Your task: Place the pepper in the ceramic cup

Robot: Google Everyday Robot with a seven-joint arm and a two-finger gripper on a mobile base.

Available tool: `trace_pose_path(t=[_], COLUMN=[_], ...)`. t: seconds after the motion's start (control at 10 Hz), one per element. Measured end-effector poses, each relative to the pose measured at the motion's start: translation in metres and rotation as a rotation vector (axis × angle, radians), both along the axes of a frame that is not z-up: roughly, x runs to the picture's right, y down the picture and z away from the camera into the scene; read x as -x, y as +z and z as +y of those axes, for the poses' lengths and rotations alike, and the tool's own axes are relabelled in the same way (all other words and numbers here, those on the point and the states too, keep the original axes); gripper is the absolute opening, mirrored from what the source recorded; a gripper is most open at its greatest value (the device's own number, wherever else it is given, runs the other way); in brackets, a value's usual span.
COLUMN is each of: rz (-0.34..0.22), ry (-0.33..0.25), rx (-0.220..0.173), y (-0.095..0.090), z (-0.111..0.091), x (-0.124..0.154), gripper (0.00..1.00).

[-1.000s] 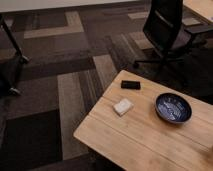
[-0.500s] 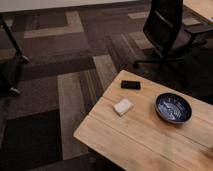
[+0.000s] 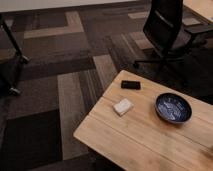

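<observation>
The ceramic cup (image 3: pixel 173 107) is a wide, shallow dark-blue bowl with a pale pattern inside. It stands on the right part of the wooden table (image 3: pixel 135 142). Nothing lies inside it that I can see. The pepper is out of view. The gripper and arm are not in view in the camera view.
A small white block (image 3: pixel 123 106) lies left of the bowl near the table's middle. A black phone (image 3: pixel 130 85) lies near the table's far edge. A black office chair (image 3: pixel 166 30) stands behind the table. Patterned carpet (image 3: pixel 70 90) spreads to the left, with a dark stand (image 3: pixel 12 47) at far left.
</observation>
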State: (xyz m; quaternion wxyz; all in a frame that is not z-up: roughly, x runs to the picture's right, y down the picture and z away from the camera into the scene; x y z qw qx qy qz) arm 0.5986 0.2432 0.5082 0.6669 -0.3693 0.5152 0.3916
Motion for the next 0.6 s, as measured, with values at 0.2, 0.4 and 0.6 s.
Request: trace_pose_path(t=[0.2,0.4,0.6], rz=[0.0,0.0,0.0], ry=[0.0,0.0,0.0], rx=[0.0,0.0,0.0], y=[-0.0001,-0.0001,-0.0003], z=[0.0001,0.0002,0.0003], x=[-0.0001,-0.0001,-0.0002], gripper=[0.8,0.8,0.8])
